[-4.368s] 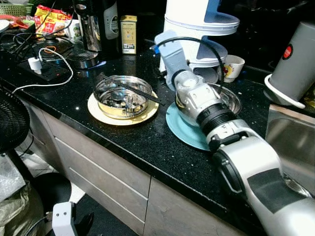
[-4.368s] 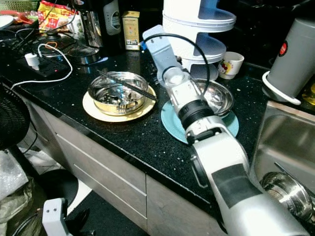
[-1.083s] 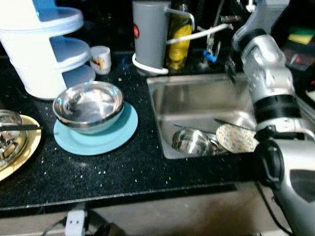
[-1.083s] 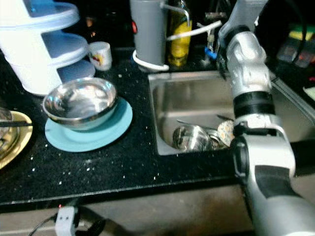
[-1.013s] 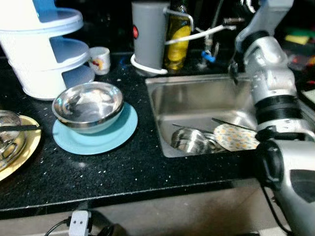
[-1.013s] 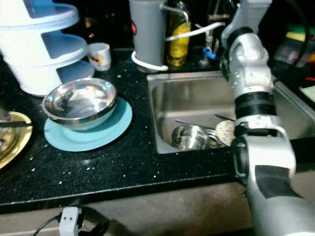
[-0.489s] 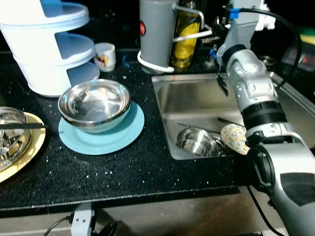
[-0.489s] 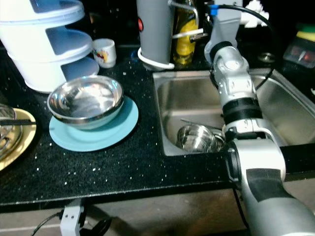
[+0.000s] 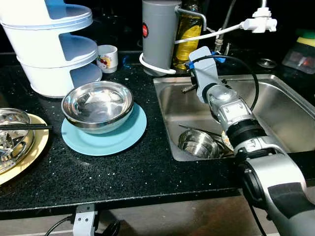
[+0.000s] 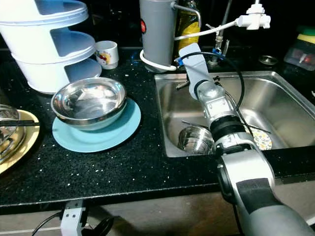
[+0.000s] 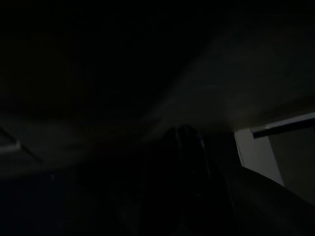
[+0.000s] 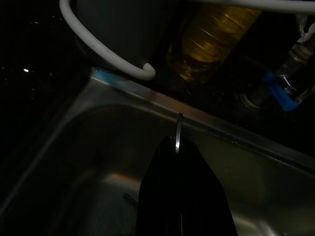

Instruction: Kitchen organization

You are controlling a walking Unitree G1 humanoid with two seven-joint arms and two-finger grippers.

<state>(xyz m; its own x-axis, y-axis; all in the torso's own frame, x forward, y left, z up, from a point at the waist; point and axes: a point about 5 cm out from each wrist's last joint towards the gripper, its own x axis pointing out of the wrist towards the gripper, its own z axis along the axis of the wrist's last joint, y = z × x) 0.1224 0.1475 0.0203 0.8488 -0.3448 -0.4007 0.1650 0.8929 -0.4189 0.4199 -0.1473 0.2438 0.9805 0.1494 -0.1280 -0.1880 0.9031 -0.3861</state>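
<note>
On my feed the black speckled desk [image 9: 147,172] runs across the frame. At 9 o'clock sits a gold plate [image 9: 29,157] carrying a steel bowl [image 9: 12,135] with black chopsticks [image 9: 24,127] laid across it. Toward 11 o'clock stands a white 3-tier container [image 9: 49,44], and just beside it a small white mug [image 9: 107,58] with a printed picture. Near the centre, a steel mixing bowl [image 9: 97,105] rests on a light blue plate [image 9: 113,140].

At 12 o'clock I see a grey cylindrical appliance [image 9: 158,34] with a red button, a white hose [image 9: 155,69] looped at its base, and a yellow bottle [image 9: 188,42] touching its far side. A white faucet nozzle [image 9: 258,23] hangs over the sink [image 9: 290,113].

Inside the sink, at about 5 o'clock, lie a small steel bowl [image 9: 197,142] and a patterned plate [image 10: 261,140] beside it.

My right arm reaches over the sink's near rim. The right gripper [image 12: 177,147] hovers above the basin, aimed at the back rim, with its fingers pressed together on a thin metal utensil [image 12: 179,130] whose tip pokes out; what kind of utensil, I cannot tell.

The left wrist view is nearly black; I make out the left gripper [image 11: 184,147] as a dark shape, and I cannot tell how far it is open.
</note>
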